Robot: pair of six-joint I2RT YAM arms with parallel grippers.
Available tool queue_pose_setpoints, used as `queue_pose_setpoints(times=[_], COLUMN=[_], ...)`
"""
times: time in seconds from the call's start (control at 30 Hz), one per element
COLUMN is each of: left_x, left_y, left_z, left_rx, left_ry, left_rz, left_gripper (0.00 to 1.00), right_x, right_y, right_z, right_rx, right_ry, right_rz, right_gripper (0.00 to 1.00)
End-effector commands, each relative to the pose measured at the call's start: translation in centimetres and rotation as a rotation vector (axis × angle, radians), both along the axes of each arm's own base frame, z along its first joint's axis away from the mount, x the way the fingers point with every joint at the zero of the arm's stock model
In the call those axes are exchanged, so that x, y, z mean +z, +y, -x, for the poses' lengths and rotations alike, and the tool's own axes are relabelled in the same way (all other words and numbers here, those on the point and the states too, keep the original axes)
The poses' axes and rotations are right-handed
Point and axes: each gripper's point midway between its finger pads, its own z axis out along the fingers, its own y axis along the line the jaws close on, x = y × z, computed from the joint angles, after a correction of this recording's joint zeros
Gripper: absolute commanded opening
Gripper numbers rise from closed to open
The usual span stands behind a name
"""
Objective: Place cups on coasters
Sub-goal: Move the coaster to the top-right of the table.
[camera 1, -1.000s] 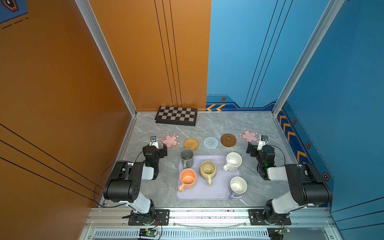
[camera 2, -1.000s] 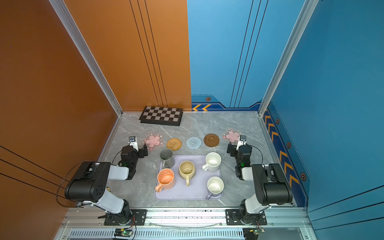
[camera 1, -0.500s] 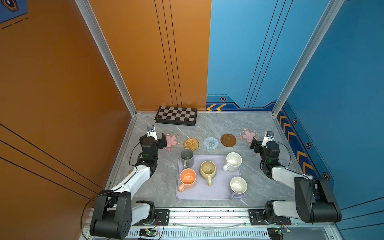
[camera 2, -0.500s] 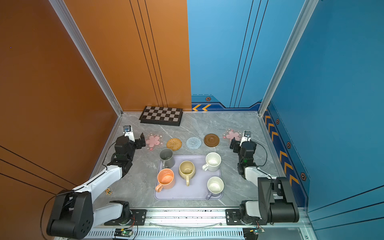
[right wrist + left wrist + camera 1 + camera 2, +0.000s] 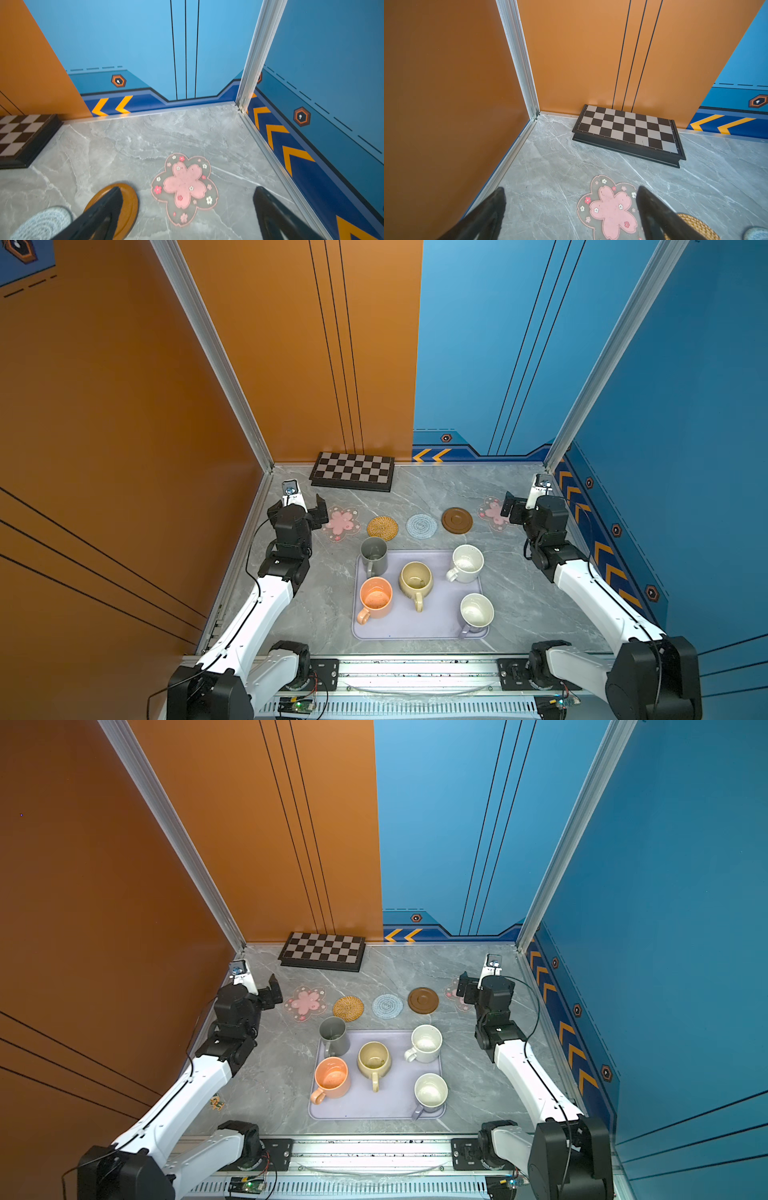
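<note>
Five cups stand on the lavender tray [image 5: 415,628]: grey [image 5: 373,556], orange [image 5: 375,598], beige-yellow [image 5: 415,578], speckled white [image 5: 467,563] and lavender [image 5: 476,612]. Behind the tray lies a row of bare coasters: pink flower [image 5: 343,522], rattan [image 5: 382,526], pale-blue spiral [image 5: 421,526], brown disc [image 5: 456,520] and a second pink flower [image 5: 492,512]. My left gripper [image 5: 309,510] hangs open beside the left flower coaster [image 5: 610,209], holding nothing. At the row's other end my right gripper [image 5: 513,508] is open and empty above the right flower coaster [image 5: 185,187].
A black-and-grey chequered board [image 5: 353,477] lies against the back wall, behind the left coasters. Orange wall [image 5: 166,448] and its rail run close to my left arm. The blue wall [image 5: 665,489] stands close to my right arm.
Both arms have unfolded and risen, lifting the grippers almost straight up at the ends of the coaster row. Cups and coasters have not moved.
</note>
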Motion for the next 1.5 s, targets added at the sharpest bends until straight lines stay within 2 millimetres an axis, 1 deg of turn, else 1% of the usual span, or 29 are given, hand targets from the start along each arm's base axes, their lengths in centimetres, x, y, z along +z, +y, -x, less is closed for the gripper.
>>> queue_pose_setpoints(times=[0.0, 0.1, 0.13, 0.23, 0.4, 0.57, 0.67, 0.73, 0.8, 0.93, 1.03, 1.13, 1.23, 1.3, 1.33, 1.4, 1.47], left_x=[1.2, 3.1, 3.5, 3.9, 3.2, 4.1, 4.1, 4.0, 3.8, 3.3, 2.2, 1.0, 0.6, 0.7, 0.4, 0.9, 0.6], left_y=[0.3, 0.3, 0.0, -0.3, -2.4, -2.0, -2.8, -3.0, -2.9, -2.5, -2.6, -2.6, -2.5, -2.8, -2.9, -3.3, -3.5], left_z=[0.1, 0.0, -0.2, -0.5, -1.6, -1.3, -1.0, -0.8, -0.6, -0.1, 0.2, 0.7, 1.0, 1.1, 1.1, 0.9, 0.7], left_rx=[0.083, 0.196, 0.209, 0.262, 0.091, 0.098, 0.027, 0.014, 0.02, 0.048, 0.037, 0.05, 0.059, 0.048, 0.042, 0.036, 0.042], left_ry=[0.016, -0.007, -0.009, -0.036, -0.034, -0.024, 0.003, 0.01, 0.023, 0.054, 0.115, 0.184, 0.208, 0.226, 0.244, 0.254, 0.275], left_rz=[-0.074, -0.12, -0.126, -0.074, -0.004, 0.007, 0.003, 0.008, 0.016, 0.043, 0.04, 0.033, 0.052, 0.066, 0.073, 0.098, 0.117], left_gripper=[0.98, 0.98, 0.98, 0.98, 0.98, 0.98, 0.98, 0.98, 0.98, 0.98, 0.98, 0.98, 0.98, 0.98, 0.98, 0.98, 0.98], right_x=[-0.6, -0.1, 0.3, 0.9, 1.9, 2.0, 2.3, 2.7, 2.9, 2.0, 1.3, 0.9, 0.5, 0.3, 0.2, -0.3, -0.8], right_y=[-0.1, 0.9, 1.2, 1.8, 2.9, 4.0, 4.9, 5.5, 5.4, 6.3, 7.1, 7.3, 7.2, 7.2, 7.3, 7.5, 7.6], right_z=[1.7, 2.2, 2.3, 2.8, 3.7, 5.1, 5.7, 6.0, 6.4, 7.2, 7.7, 7.9, 7.6, 7.2, 7.0, 6.3, 5.6], right_rx=[-0.036, -0.014, -0.006, 0.007, 0.035, 0.062, 0.088, 0.107, 0.083, 0.121, 0.145, 0.143, 0.133, 0.131, 0.132, 0.13, 0.126], right_ry=[0.123, 0.136, 0.13, 0.126, 0.165, 0.229, 0.246, 0.234, 0.236, 0.319, 0.344, 0.35, 0.363, 0.373, 0.379, 0.4, 0.421], right_rz=[0.016, 0.029, 0.026, 0.006, 0.023, 0.051, 0.077, 0.082, 0.065, 0.04, 0.046, 0.041, 0.053, 0.062, 0.064, 0.069, 0.069], right_gripper=[1.0, 1.0, 1.0, 1.0, 1.0, 1.0, 1.0, 1.0, 1.0, 1.0, 1.0, 1.0, 1.0, 1.0, 1.0, 1.0, 1.0])
